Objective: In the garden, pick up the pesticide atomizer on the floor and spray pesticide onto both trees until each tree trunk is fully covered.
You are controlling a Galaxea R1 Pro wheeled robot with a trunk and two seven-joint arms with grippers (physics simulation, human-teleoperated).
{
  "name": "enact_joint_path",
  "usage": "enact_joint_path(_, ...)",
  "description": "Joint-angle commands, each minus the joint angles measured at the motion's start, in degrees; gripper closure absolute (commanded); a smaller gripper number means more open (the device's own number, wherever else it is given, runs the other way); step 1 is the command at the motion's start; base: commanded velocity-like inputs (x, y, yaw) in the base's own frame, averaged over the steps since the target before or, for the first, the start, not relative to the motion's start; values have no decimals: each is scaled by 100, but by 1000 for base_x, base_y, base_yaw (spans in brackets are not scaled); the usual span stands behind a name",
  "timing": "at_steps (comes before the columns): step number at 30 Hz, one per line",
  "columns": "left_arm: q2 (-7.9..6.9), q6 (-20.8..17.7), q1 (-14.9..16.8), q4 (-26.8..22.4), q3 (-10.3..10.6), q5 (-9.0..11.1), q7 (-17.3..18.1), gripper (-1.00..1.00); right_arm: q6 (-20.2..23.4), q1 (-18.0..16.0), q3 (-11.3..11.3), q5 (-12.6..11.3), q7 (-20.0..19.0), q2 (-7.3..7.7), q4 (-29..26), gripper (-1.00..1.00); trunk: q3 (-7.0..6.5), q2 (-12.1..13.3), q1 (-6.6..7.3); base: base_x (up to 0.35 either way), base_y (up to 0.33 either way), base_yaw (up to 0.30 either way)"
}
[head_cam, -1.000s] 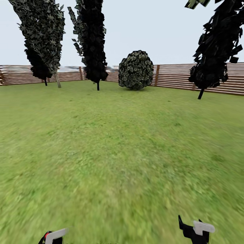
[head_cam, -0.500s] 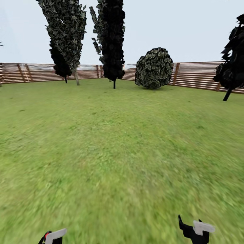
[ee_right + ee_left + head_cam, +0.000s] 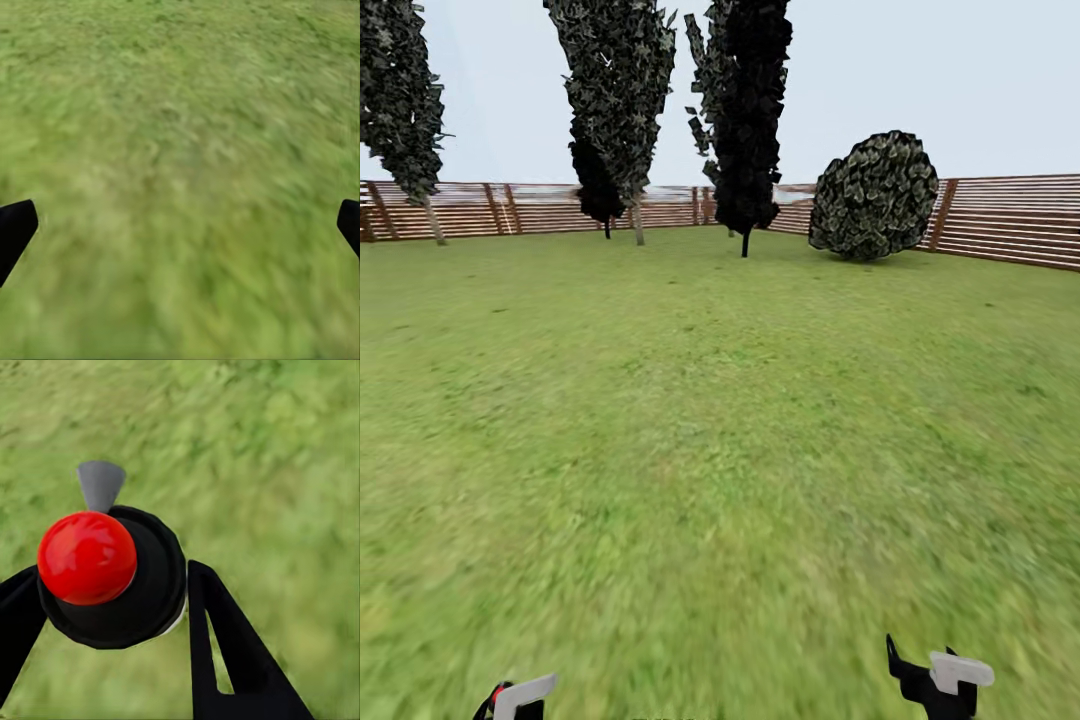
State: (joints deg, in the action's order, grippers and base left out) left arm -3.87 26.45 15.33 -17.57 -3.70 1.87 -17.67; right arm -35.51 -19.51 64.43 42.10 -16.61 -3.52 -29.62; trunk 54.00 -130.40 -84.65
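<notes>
I carry the pesticide atomizer [image 3: 112, 577] clamped in my left gripper [image 3: 112, 607], my right gripper [image 3: 180, 225] spread wide and empty, ready for spraying once I reach the trees.

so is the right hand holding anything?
No, the right hand is open, with just grass between its fingers.

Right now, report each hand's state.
Left hand: shut on the pesticide atomizer, red cap between its fingers.
Right hand: open, nothing held, over the lawn.
</notes>
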Motion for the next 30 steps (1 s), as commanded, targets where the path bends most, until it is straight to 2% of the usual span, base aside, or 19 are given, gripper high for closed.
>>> enact_joint_path(1,0,1,1,-1,1,-2,0,100,0,0,0,0,0,0,0,-100,5,0,0,0,297,259)
enact_joint_path(13,0,1,-1,-1,1,-2,0,100,0,0,0,0,0,0,9,-100,66,0,0,0,273,259)
enact_joint_path(30,0,1,1,-1,1,-2,0,100,0,0,0,0,0,0,9,-100,153,0,0,0,212,259)
